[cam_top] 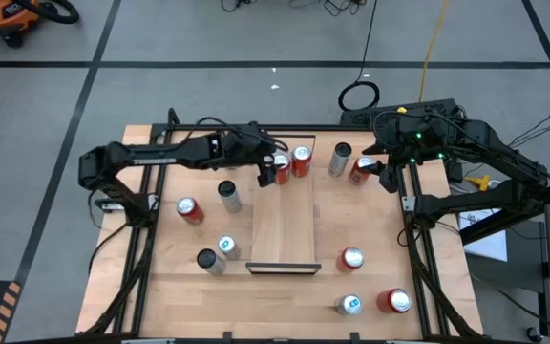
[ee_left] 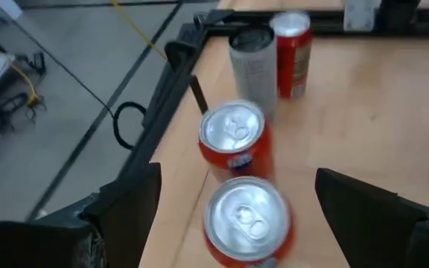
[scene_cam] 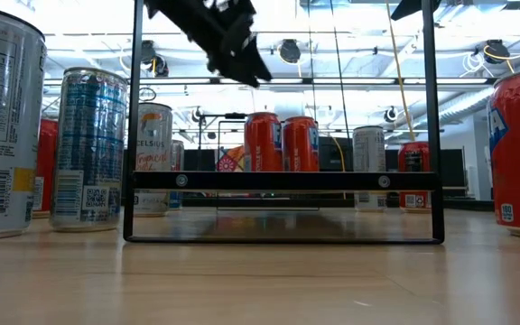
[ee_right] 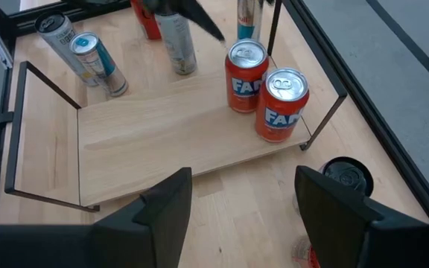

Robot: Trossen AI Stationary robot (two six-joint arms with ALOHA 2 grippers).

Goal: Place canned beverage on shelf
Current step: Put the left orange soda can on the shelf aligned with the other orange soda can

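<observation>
Grey floor surrounds the table (cam_top: 370,239); from above, I see the shelf (cam_top: 283,227) at its centre with two red cans (cam_top: 291,162) at the shelf's far end, and my left end effector (cam_top: 267,172) hovers over them, fingers apart and empty. Level across the table, both cans (scene_cam: 282,142) stand upright and touching. Through the left wrist, the nearer can (ee_left: 248,219) sits between my fingers; lifting crookedly could topple its neighbour. Near that far end, my right end effector (ee_right: 244,197) hangs part-open, holding nothing.

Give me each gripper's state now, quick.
Left gripper: jaws open, empty, above two orange cans on the shelf.
Right gripper: jaws open, holding nothing.
</observation>
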